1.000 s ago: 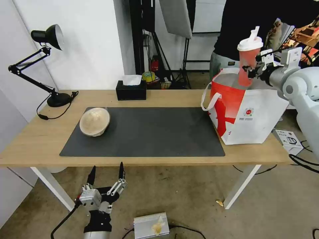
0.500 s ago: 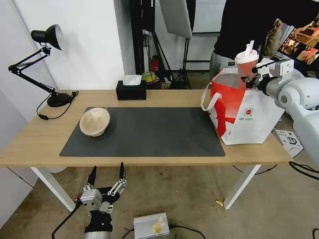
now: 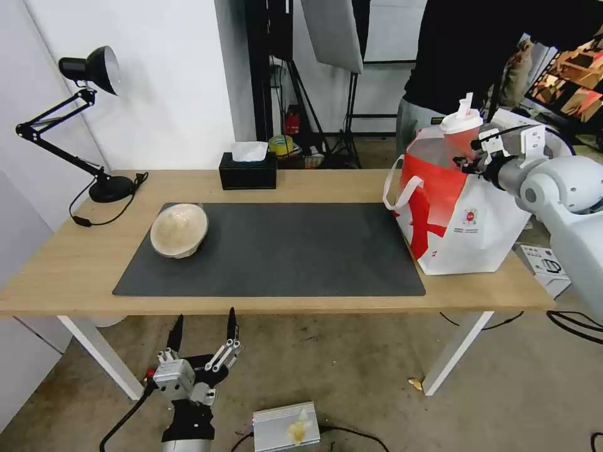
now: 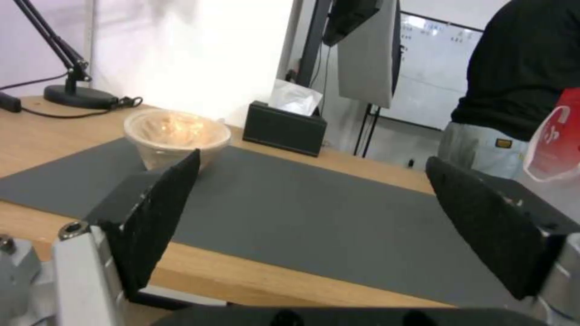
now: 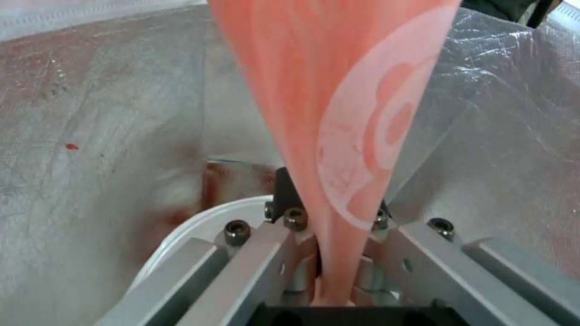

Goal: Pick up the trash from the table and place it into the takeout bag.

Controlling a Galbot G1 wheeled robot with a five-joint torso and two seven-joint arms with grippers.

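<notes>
My right gripper (image 3: 468,161) is shut on the tall red cup (image 3: 460,133) with a white lid, held partly inside the open top of the takeout bag (image 3: 468,220) at the table's right end. In the right wrist view the cup (image 5: 338,113) hangs between my fingers (image 5: 284,226) over the silver foil lining (image 5: 103,113), and a white rim (image 5: 181,235) shows beneath it. The beige domed bowl (image 3: 179,230) sits on the left of the dark mat (image 3: 282,251). My left gripper (image 3: 203,315) hangs open in front of the table's front edge, facing the bowl (image 4: 176,136).
A black desk lamp (image 3: 94,69) stands at the table's (image 3: 63,263) back left, and a black tissue box (image 3: 248,171) at the back middle. A person in black stands behind the bag. A silver box (image 3: 286,427) lies on the floor by my left arm.
My right gripper has come down with the red cup, from above the bag into its opening. The bag's top has shifted slightly. The left arm and the beige bowl have not moved.
</notes>
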